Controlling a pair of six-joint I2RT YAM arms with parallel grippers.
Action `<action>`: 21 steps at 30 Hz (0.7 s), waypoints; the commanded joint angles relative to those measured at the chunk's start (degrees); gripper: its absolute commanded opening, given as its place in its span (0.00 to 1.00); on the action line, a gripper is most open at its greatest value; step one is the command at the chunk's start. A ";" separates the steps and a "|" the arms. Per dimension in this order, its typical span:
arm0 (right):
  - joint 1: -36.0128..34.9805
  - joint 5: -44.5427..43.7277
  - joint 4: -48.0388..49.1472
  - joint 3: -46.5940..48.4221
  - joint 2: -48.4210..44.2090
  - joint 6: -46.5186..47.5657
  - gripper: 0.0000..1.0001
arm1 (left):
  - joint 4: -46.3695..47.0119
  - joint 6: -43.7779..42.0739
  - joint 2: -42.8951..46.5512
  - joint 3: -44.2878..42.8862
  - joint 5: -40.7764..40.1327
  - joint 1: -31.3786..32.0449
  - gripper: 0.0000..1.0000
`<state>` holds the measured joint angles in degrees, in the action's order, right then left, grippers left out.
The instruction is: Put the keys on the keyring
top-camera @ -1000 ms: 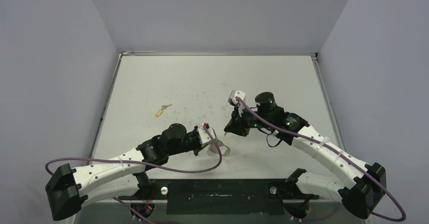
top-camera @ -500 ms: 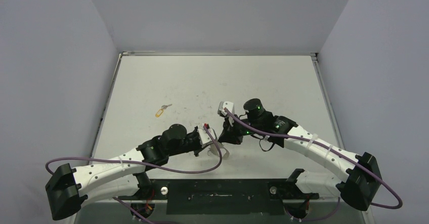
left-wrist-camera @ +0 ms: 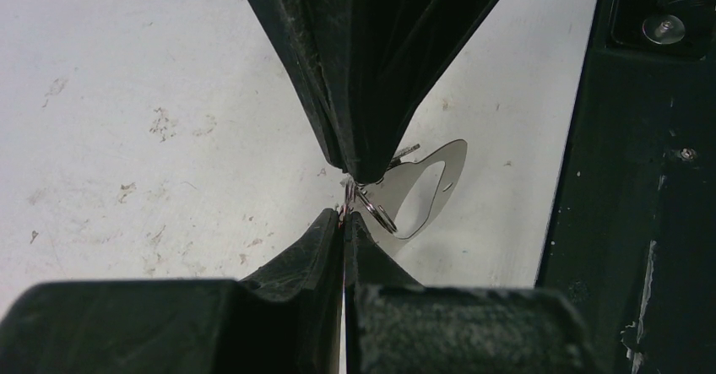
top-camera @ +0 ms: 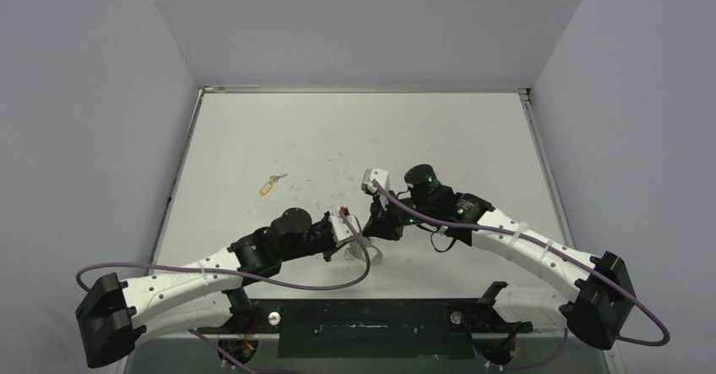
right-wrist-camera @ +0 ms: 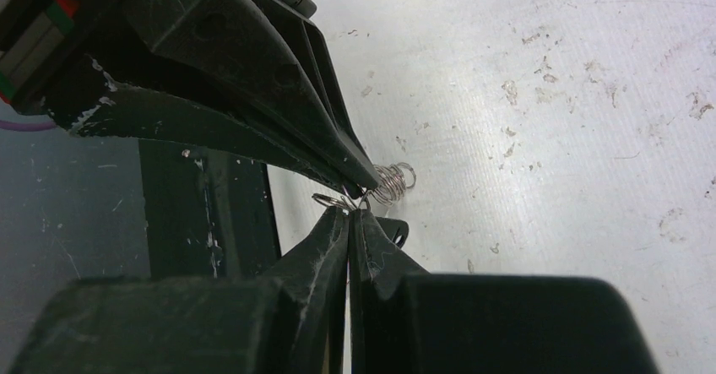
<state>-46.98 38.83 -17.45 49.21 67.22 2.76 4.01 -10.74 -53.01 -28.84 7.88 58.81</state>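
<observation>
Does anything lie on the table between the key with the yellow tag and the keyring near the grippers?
No loose thing lies between them. The key with the yellow tag lies alone on the table, and the keyring is held in the air by the grippers. Only the left arm's wrist sits close to the straight line between them.

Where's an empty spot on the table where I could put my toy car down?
The far half of the table, from the back edge down to the yellow-tagged key, is bare. So is the right side beyond the right arm. It is crowded near the front middle, where the left tool and right tool meet at the keyring.
</observation>
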 commanded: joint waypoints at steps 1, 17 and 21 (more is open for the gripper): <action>-0.31 -1.54 0.58 2.18 -0.81 1.69 0.00 | 4.70 -0.11 1.96 -0.43 -0.18 0.34 0.00; 0.14 -0.71 -4.25 7.40 -1.66 4.22 0.00 | 1.97 -4.03 3.80 -1.46 -1.56 0.34 0.00; 0.13 -0.81 -4.13 7.53 -0.91 4.50 0.00 | -6.29 -5.74 2.25 -6.47 -3.52 0.92 0.00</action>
<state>-46.92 37.89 -22.90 54.24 67.05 6.55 2.74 -14.20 -50.43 -29.04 6.61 58.89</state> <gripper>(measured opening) 0.029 0.009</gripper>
